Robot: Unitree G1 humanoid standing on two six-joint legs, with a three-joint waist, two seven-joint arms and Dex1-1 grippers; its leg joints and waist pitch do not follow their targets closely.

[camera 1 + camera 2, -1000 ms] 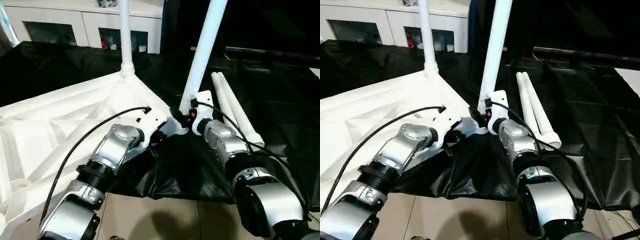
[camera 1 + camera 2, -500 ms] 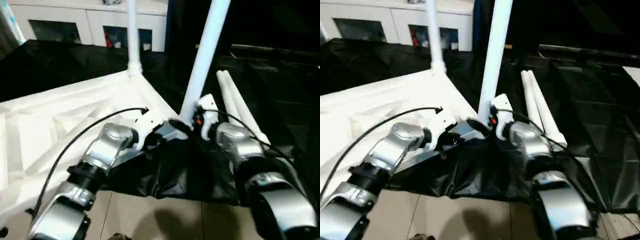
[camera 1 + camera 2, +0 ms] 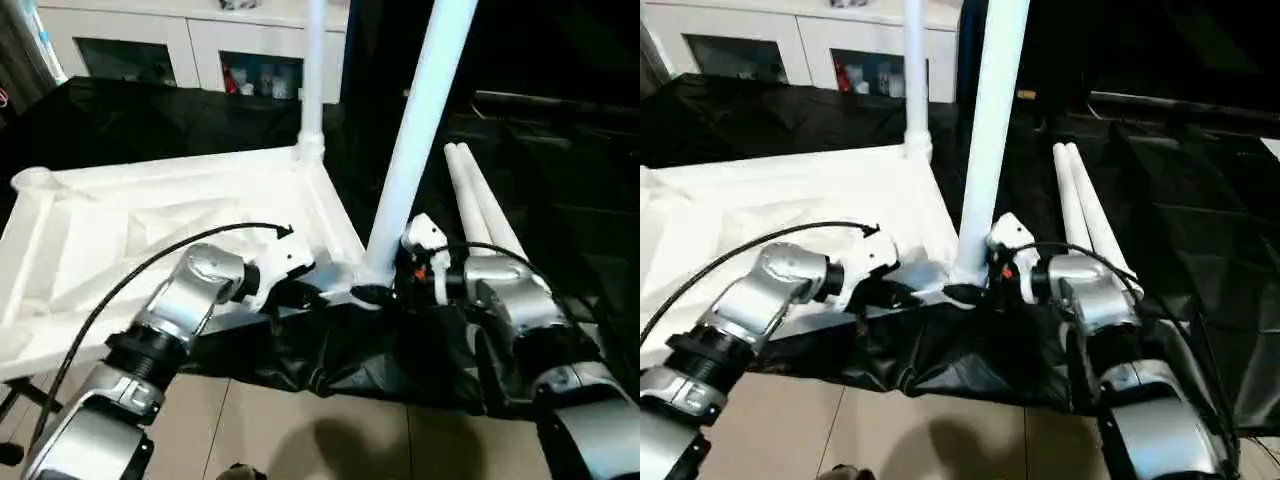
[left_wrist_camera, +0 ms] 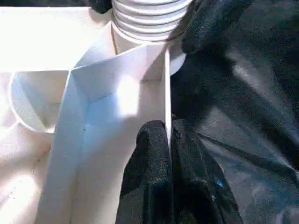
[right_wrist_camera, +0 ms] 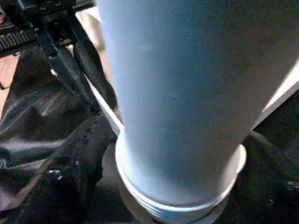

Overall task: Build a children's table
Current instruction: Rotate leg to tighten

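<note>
Both forearms are silver metal with black ribbed joint rings. White wrist housings carry the left gripper and right gripper, black-fingered. Black cables loop over each forearm.

A black sheet covers the supporting surface, its near edge bunched into folds above a tiled floor. The upturned white table top lies directly on the sheet, ribbed underside up, with two legs standing upright from its corner sockets. Beside it, apart from the top, two loose white legs lie side by side on the sheet, touching each other.
</note>
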